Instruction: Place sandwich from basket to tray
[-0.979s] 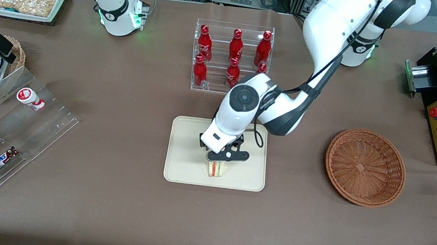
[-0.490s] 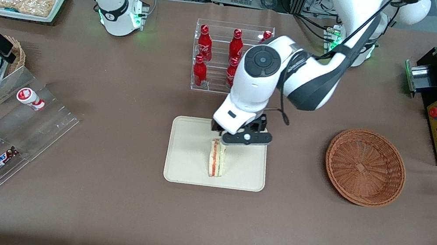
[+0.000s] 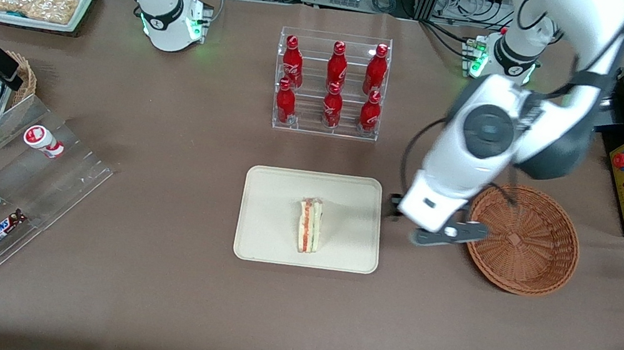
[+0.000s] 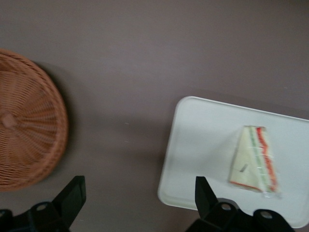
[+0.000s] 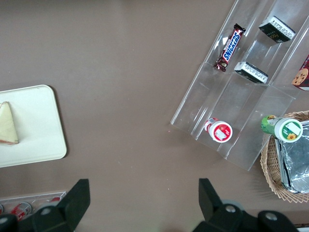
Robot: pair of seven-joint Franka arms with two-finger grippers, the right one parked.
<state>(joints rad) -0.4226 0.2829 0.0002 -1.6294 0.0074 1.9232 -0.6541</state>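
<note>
Tabletop: claw [image 3: 433, 228] spread between tray [image 3: 274, 194] and basket [image 3: 536, 273].

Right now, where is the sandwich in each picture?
Front view: the sandwich lies on the tray, apart from the open gripper, which is by the basket.
Left wrist view: sandwich on the tray.
Right wrist view: sandwich on the tray.
Shared landmark: the tray.

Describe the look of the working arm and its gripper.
The working arm is glossy white with dark grey joint sections and a round dark cap on the wrist housing. A thin black cable loops along it. Its base glows green. The gripper, hanging above the table between the tray and the basket, has a black body and black fingers, open.
</note>
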